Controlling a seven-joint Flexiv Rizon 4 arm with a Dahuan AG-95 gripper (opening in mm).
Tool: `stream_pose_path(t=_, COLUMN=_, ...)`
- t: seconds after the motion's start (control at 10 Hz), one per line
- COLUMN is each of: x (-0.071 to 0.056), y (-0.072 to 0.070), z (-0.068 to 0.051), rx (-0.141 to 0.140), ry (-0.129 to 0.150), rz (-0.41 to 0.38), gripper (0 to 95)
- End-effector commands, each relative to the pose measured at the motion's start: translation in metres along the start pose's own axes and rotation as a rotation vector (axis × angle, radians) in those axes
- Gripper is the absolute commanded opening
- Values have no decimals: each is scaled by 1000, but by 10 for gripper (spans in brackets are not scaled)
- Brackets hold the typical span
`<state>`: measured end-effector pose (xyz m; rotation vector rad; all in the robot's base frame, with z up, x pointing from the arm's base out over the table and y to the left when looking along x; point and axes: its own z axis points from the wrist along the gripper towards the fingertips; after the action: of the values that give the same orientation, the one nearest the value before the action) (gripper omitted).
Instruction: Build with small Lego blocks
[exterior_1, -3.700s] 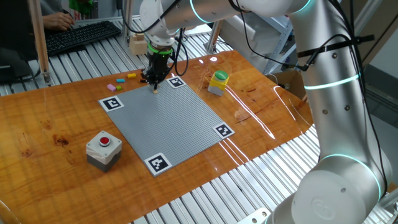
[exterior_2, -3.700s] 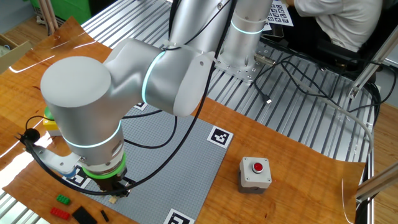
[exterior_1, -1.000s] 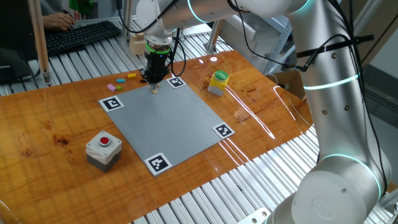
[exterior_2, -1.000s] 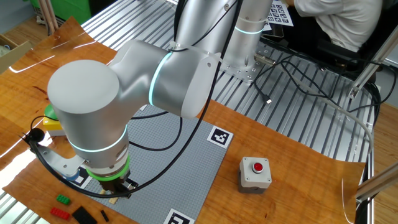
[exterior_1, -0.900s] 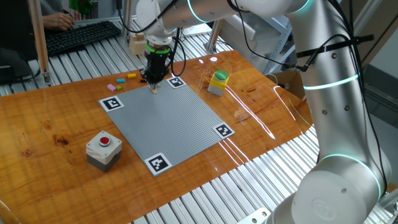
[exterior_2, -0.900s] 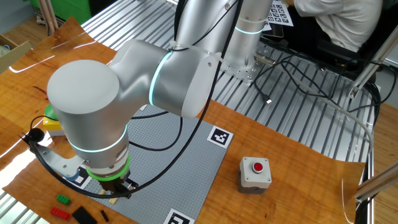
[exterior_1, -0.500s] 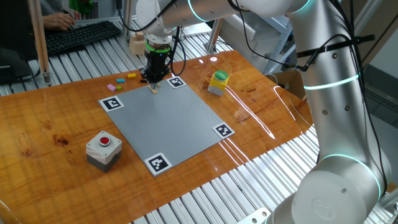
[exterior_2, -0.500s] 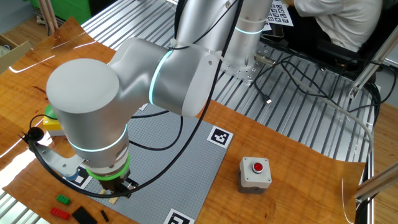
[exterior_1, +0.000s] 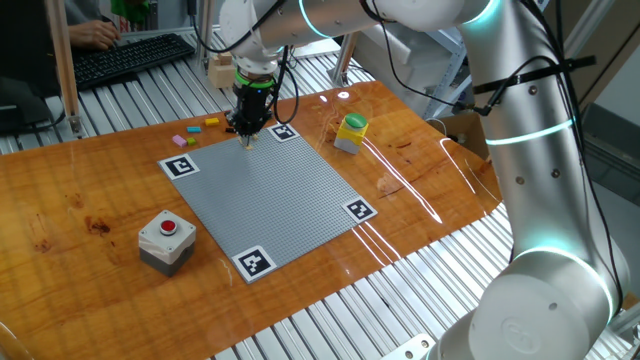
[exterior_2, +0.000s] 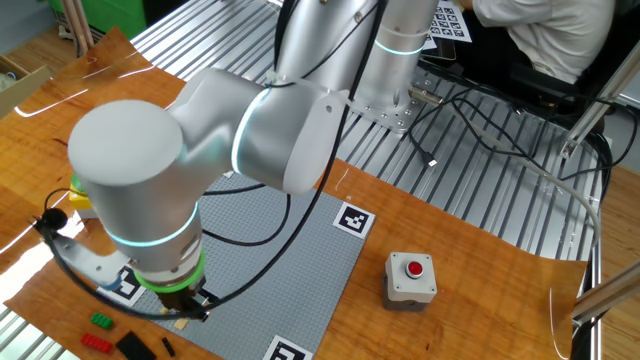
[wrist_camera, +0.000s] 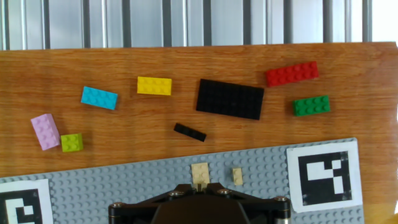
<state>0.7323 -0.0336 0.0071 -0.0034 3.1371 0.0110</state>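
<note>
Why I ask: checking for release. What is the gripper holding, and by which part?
Cannot be told: the gripper has its jaws shut at a tan brick on the grey baseplate; the contact is hidden.

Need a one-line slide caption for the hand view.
Gripper shut over a tan brick on the grey baseplate, loose Lego bricks scattered on the wooden table beyond.

A studded baseplate lay on the wooden table, the gripper over its far corner. Loose small Lego blocks lay on the table just beyond that edge. A button box sat left of the baseplate, a green-button box right
</note>
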Motion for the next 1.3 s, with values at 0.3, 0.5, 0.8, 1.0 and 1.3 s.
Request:
stream_pose_path(t=0.3, x=3, y=2, z=0, rx=9, ry=33, rz=31, gripper=0)
stream_pose_path(t=0.5, x=6, y=7, z=-11, rx=10, ry=66, rz=91, gripper=0)
stream_pose_path(t=0.8, x=11, y=19, z=-20, rx=-5, ry=82, rz=226, gripper=190)
stream_pose_path(t=1.0, x=15, y=29, z=-24, rx=-94, ry=113, rz=446, gripper=190)
stream_pose_path(t=1.3, x=18, y=43, z=-26, rx=-131, ry=129, rz=714, gripper=190)
